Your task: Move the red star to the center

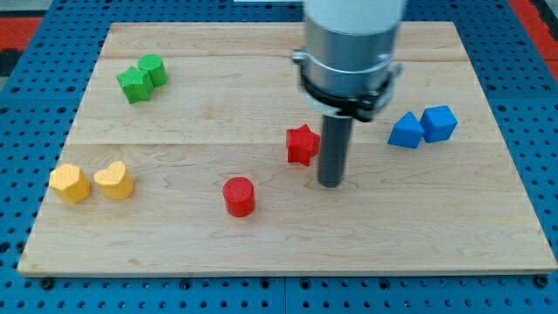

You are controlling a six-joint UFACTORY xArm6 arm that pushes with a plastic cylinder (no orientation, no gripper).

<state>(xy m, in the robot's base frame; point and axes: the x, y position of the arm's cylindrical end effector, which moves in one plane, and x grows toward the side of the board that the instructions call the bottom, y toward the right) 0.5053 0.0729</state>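
The red star [302, 144] lies near the middle of the wooden board [218, 235]. My tip [330, 183] rests on the board just to the view's right of the star and a little below it, very close to it or touching its right side. A red cylinder [238, 195] stands to the view's lower left of the star.
A green star [134, 85] and a green cylinder [153, 69] sit together at the upper left. Two yellow blocks, a hexagon [69, 183] and a heart [114, 180], lie at the left edge. A blue triangle [405, 130] and a blue cube [438, 122] sit at the right.
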